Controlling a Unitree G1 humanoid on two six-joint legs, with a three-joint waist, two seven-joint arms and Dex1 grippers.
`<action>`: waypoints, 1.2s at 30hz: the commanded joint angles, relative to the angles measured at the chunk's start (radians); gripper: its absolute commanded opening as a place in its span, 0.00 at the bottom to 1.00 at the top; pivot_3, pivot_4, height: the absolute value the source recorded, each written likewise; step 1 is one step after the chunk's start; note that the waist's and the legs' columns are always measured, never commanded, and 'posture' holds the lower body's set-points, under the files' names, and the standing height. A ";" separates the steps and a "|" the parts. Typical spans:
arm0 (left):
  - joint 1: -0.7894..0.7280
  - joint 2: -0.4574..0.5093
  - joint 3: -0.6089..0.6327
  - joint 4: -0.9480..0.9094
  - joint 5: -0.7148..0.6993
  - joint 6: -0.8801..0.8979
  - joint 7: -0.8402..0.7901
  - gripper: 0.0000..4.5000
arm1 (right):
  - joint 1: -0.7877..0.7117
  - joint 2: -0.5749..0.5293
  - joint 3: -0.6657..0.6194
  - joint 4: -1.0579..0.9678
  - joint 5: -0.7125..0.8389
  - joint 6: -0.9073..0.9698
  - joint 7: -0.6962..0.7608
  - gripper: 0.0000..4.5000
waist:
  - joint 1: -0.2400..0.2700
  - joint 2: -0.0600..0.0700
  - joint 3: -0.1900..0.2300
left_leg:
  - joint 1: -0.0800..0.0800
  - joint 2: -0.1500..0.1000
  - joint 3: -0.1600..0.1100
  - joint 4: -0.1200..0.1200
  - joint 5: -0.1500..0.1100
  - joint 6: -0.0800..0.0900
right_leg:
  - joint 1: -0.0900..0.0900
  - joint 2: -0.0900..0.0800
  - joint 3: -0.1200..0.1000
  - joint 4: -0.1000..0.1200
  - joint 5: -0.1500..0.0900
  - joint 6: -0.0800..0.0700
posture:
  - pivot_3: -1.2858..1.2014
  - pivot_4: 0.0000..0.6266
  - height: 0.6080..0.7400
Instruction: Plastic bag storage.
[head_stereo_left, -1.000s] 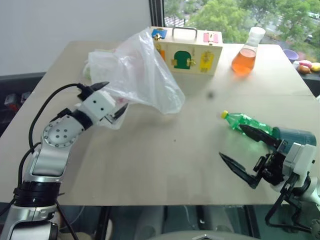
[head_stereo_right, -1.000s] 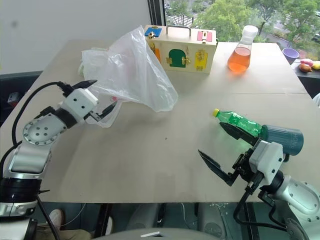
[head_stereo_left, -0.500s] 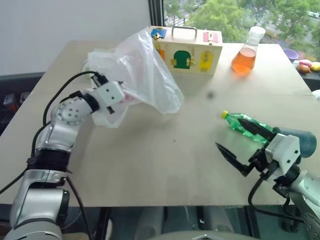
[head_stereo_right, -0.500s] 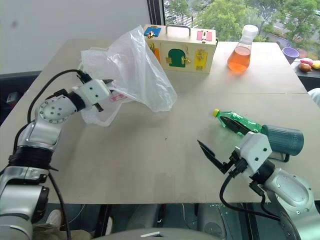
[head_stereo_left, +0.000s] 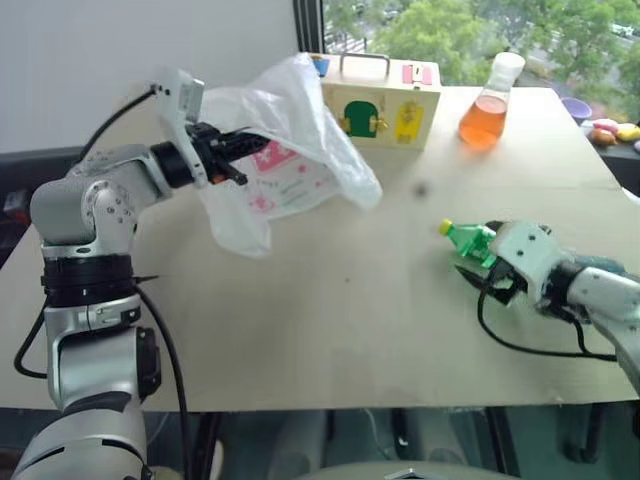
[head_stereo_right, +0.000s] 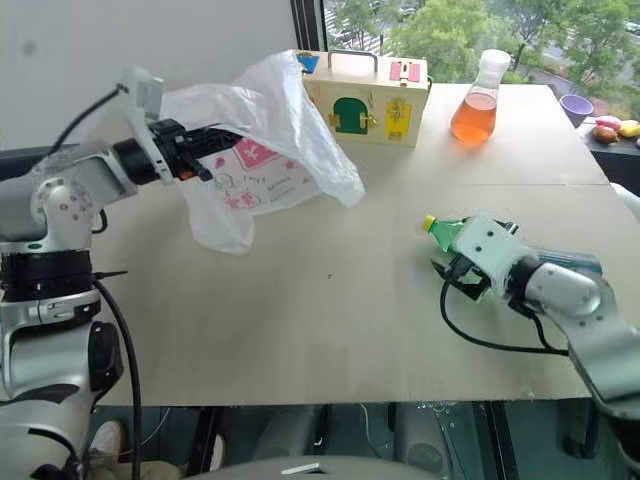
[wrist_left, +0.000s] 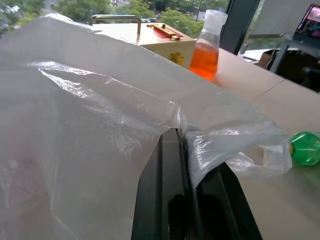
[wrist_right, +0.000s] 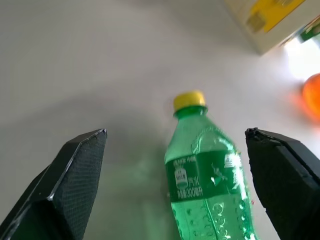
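Plastic bag (head_stereo_left: 290, 150), thin, crinkled and whitish with a pink-red printed square, is hanging bunched in the air over the far left part of the table (head_stereo_left: 330, 320), just in front of the wooden box (head_stereo_left: 385, 95); its lower folds are drooping toward the tabletop; the left gripper (head_stereo_left: 235, 150) is pinching a fold of it with fingers (wrist_left: 167, 200) clamped together, the arm raised and pointing level toward the right; the right gripper (wrist_right: 175, 165) is reaching low over the green bottle (wrist_right: 210, 185), which is lying on the table, its fingers spread wide on either side of it, grasping nothing.
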 joint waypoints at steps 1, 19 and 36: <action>-0.036 0.005 0.067 -0.102 -0.079 0.110 0.067 0.02 | -0.086 -0.048 0.071 0.139 -0.054 0.036 0.064 1.00 | 0.000 0.000 0.000 | 0.000 0.000 0.000 0.000 0.000 0.000 | 0.000 0.000 0.000 0.000 0.000 0.000 | 0.52 0.24 1.00; -0.050 -0.102 0.160 -0.236 -0.234 0.354 0.345 0.00 | -0.337 -0.089 0.159 0.265 0.028 0.274 0.386 0.63 | 0.004 0.000 0.000 | -0.001 0.000 -0.001 -0.001 0.000 -0.001 | -0.001 0.000 0.000 0.000 0.000 -0.001 | 0.52 0.24 1.00; -0.105 -0.170 -0.007 -0.113 -0.135 0.126 0.226 0.00 | -0.321 0.344 -0.209 -0.226 0.604 0.903 0.041 0.63 | -0.001 0.001 0.001 | -0.002 -0.002 0.000 -0.002 0.000 -0.001 | -0.003 -0.001 0.000 0.000 0.001 -0.001 | 0.52 0.24 1.00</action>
